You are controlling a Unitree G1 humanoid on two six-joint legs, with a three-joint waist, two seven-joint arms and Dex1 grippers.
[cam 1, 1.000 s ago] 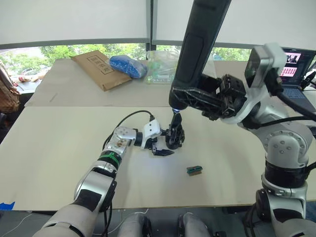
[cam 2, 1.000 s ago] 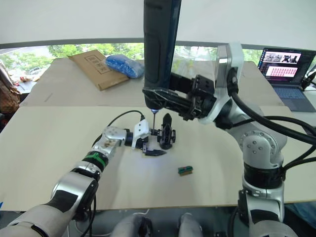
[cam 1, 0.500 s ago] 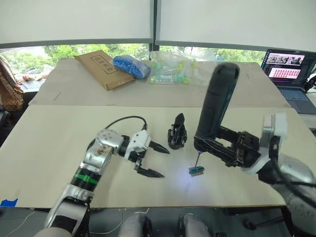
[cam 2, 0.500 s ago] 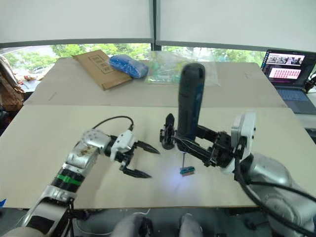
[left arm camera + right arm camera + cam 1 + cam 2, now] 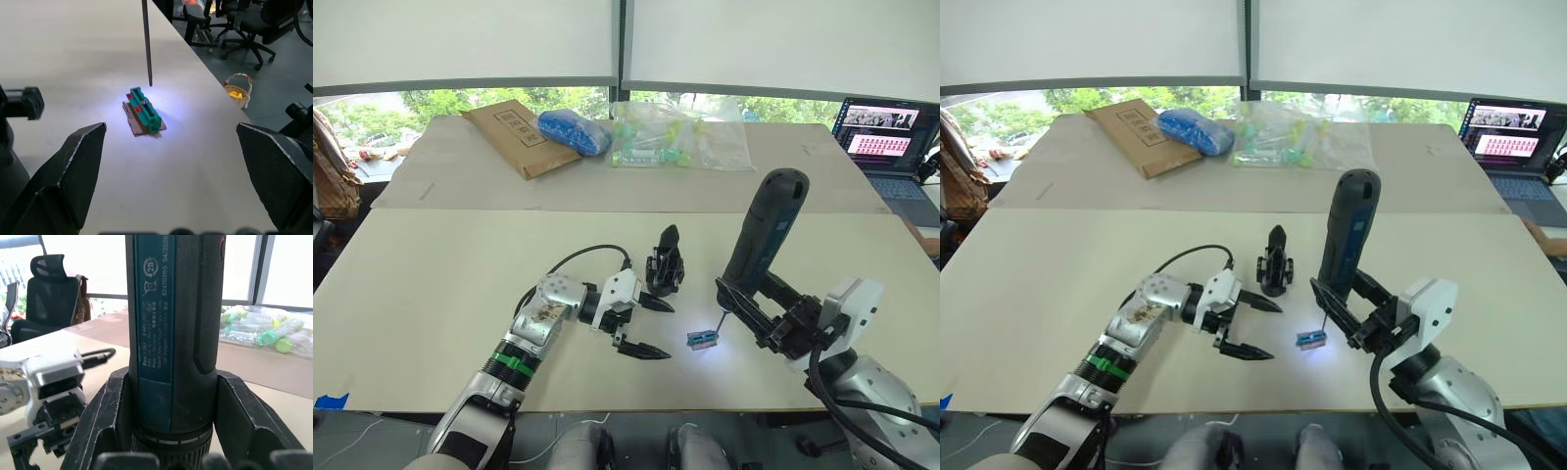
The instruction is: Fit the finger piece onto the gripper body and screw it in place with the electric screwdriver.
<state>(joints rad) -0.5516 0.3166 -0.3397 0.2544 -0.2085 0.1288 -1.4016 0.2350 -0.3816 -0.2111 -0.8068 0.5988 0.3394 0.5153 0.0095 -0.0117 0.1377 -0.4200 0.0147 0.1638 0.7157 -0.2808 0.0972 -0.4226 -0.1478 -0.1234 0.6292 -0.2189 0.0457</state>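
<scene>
Two beige tables (image 5: 431, 294); laptop (image 5: 886, 132) far right.

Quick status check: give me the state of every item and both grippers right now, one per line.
Left gripper: open, empty, low over the table.
Right gripper: shut on the screwdriver.
Screwdriver: held upright, bit tip just above the green block, its light on.
Green block: flat on the table, lit.
Gripper body: standing upright on the table, untouched.
Laptop: open, screen on.
</scene>
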